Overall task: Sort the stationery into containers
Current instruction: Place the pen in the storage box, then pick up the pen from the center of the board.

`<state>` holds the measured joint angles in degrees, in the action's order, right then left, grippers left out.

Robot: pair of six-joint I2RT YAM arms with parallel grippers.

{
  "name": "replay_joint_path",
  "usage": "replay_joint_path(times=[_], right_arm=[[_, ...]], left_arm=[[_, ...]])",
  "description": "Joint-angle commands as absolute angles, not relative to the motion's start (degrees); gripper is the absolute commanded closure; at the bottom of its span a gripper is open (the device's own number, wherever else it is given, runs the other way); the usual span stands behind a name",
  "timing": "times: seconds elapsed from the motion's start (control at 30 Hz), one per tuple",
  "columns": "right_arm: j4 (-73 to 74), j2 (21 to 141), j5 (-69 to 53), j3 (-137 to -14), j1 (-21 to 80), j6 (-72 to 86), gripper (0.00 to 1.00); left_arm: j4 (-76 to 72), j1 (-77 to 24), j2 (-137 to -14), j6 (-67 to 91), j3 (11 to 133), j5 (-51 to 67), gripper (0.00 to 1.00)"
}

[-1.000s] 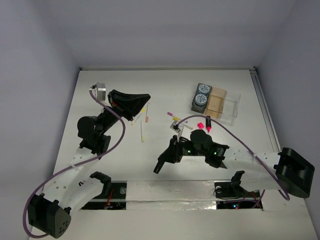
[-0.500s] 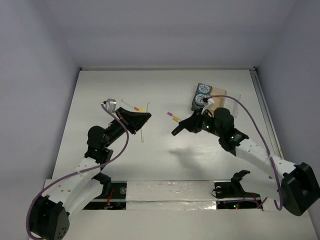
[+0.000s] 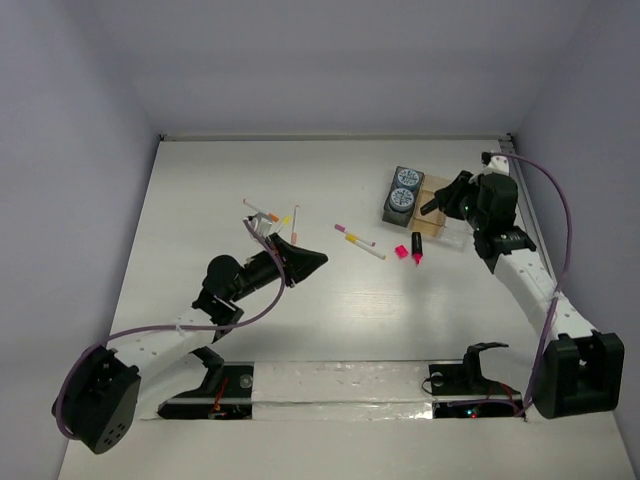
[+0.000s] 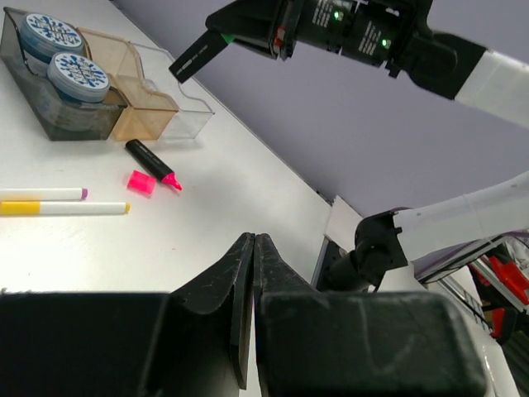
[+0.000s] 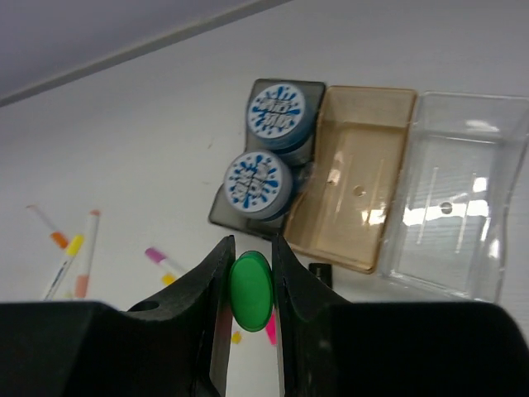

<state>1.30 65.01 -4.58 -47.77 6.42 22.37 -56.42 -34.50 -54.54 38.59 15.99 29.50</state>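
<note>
Over the divided tray [image 5: 364, 192], my right gripper [image 5: 250, 248] pinches a green highlighter [image 5: 250, 291], fingers closed tight on it. Two canisters [image 5: 260, 184] sit in its dark section. My left gripper [image 4: 254, 248] is clamped together, empty, near loose pens [image 3: 359, 241].

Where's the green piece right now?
In the right wrist view, the green piece is pinched in the right gripper, held up beside the two canisters in the tray's dark section.
</note>
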Motion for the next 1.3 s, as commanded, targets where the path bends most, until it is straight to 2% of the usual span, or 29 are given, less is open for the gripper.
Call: replay_joint_path(times=[0.0, 0.17, 0.63, 0.67, 0.7, 0.77, 0.8, 0.9, 0.93, 1.1, 1.17, 1.2, 1.27], right_arm=[[3.3, 69.5, 1.2, -53.0, 4.0, 19.5, 1.0], [5.9, 78.0, 4.7, -60.4, 2.9, 16.5, 1.0], [14.6, 96.8, -3.6, -75.1, 2.4, 15.7, 0.99], [15.5, 97.8, -3.9, -76.3, 1.9, 16.1, 0.95], [16.3, 99.5, -4.5, -77.4, 1.8, 16.2, 0.79], [17.0, 100.5, -4.7, -79.5, 1.8, 16.3, 0.58], [17.3, 101.0, -4.1, -80.2, 1.8, 16.4, 0.41], [17.1, 101.2, -2.5, -81.8, 1.8, 16.3, 0.24], [17.1, 101.2, -2.5, -82.3, 1.8, 16.2, 0.22], [16.3, 98.5, -5.1, -82.5, 1.8, 16.3, 0.2], [13.0, 94.2, -7.2, -79.5, 1.8, 16.7, 0.25], [11.8, 92.4, -10.7, -77.5, 1.8, 17.0, 0.41], [8.9, 89.0, -12.9, -70.9, 3.8, 17.5, 0.62]], left_arm=[[-63.8, -34.9, -56.9, 36.6, 16.3, 30.6, 1.0], [-67.3, -34.9, -59.8, 36.7, 15.6, 32.3, 1.0], [-64.9, -34.9, -59.5, 35.2, 15.5, 32.4, 1.0], [-64.8, -34.9, -59.6, 35.2, 15.6, 32.5, 1.0], [-64.8, -34.9, -59.8, 35.1, 15.6, 32.4, 1.0], [-64.8, -34.9, -59.9, 35.1, 15.6, 32.5, 1.0], [-64.8, -34.9, -60.0, 35.1, 15.6, 32.4, 1.0], [-64.8, -34.9, -60.1, 35.0, 15.6, 32.3, 1.0], [-64.8, -34.9, -60.2, 35.0, 15.7, 32.3, 1.0], [-65.2, -34.9, -60.7, 35.2, 15.8, 32.4, 1.0], [-65.1, -34.9, -60.7, 35.2, 15.7, 32.3, 1.0], [-65.1, -34.9, -60.5, 35.2, 15.7, 32.3, 1.0], [-64.9, -34.9, -60.5, 34.9, 15.7, 31.9, 1.0]])
